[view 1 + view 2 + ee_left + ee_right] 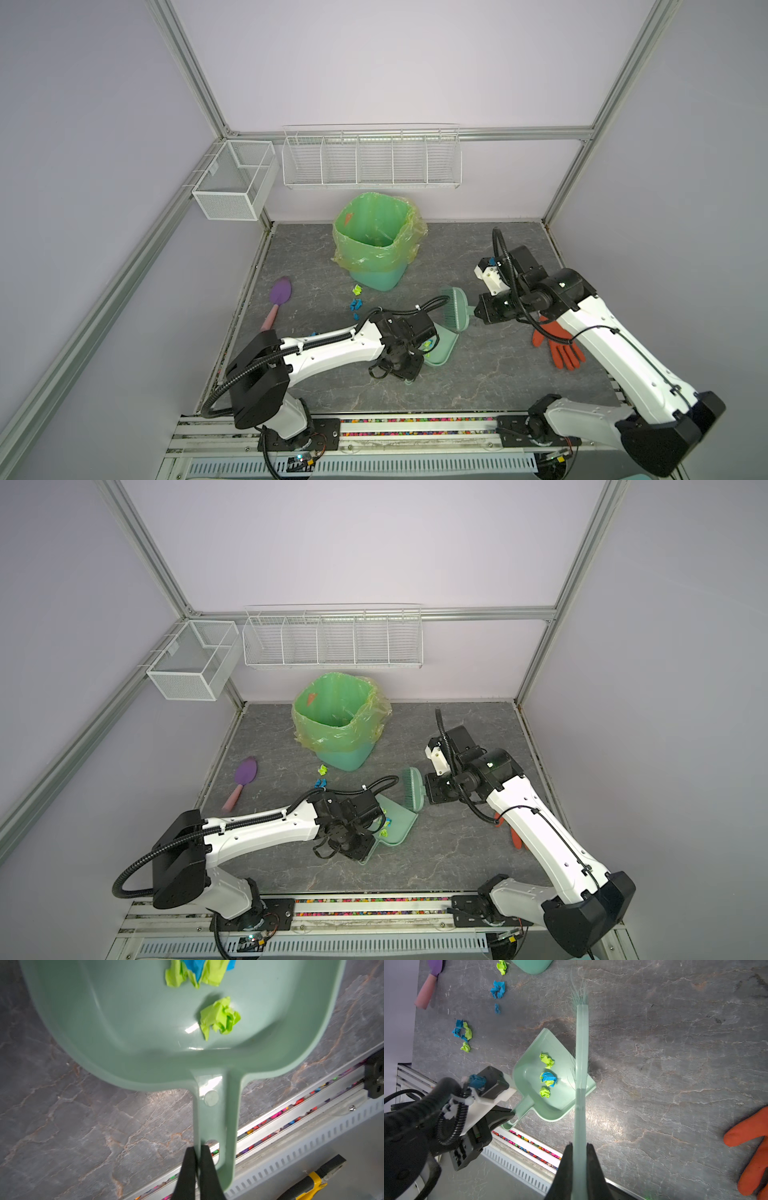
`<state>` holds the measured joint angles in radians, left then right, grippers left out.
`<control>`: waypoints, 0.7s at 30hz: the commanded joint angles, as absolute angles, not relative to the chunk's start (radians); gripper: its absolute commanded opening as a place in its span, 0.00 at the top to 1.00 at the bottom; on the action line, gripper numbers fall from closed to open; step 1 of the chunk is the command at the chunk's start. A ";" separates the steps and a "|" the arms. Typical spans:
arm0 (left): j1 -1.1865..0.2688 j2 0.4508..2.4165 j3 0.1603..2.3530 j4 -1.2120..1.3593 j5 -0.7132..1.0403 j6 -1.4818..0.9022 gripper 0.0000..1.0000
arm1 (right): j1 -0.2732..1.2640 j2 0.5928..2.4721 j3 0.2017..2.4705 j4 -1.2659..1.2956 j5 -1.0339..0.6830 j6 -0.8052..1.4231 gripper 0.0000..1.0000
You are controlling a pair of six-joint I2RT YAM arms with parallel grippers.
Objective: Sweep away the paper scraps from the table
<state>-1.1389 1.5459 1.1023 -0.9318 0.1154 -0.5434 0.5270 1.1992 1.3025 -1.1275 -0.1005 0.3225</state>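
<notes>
In both top views my left arm (pixel 332 349) hides much of the dustpan (pixel 444 347), and my right arm (pixel 615 345) hides part of the glove (pixel 563 353). The brush (pixel 455 307) is blurred, and my left wrist view cuts off 1 clump of scraps (pixel 195 972).

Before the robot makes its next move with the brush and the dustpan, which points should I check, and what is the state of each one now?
1. Left gripper shut on the dustpan handle: ok.
2. Right gripper shut on the brush: ok.
3. Collected paper scraps lie inside the dustpan: ok.
4. Table free of paper: not ok; loose scraps lie near the bin.
5. Bin mouth open and unobstructed: ok.
6. Dustpan front edge flat on the table: cannot tell.
</notes>
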 commanded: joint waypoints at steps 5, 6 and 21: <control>-1.134 1.501 1.195 -1.029 0.037 -0.518 1.00 | 0.500 1.121 1.263 -1.060 -0.064 0.397 0.93; -1.134 1.497 1.201 -1.036 0.031 -0.518 1.00 | 0.497 1.119 1.261 -1.062 -0.059 0.400 0.93; -1.132 1.474 1.389 -1.202 -0.066 -0.498 1.00 | 0.443 1.069 1.220 -1.041 -0.016 0.433 0.93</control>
<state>-1.1385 1.4967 1.3373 -1.1305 -0.0120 -0.5133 0.4526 1.0840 1.2346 -1.0664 -0.0250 0.4160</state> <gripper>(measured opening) 0.048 0.115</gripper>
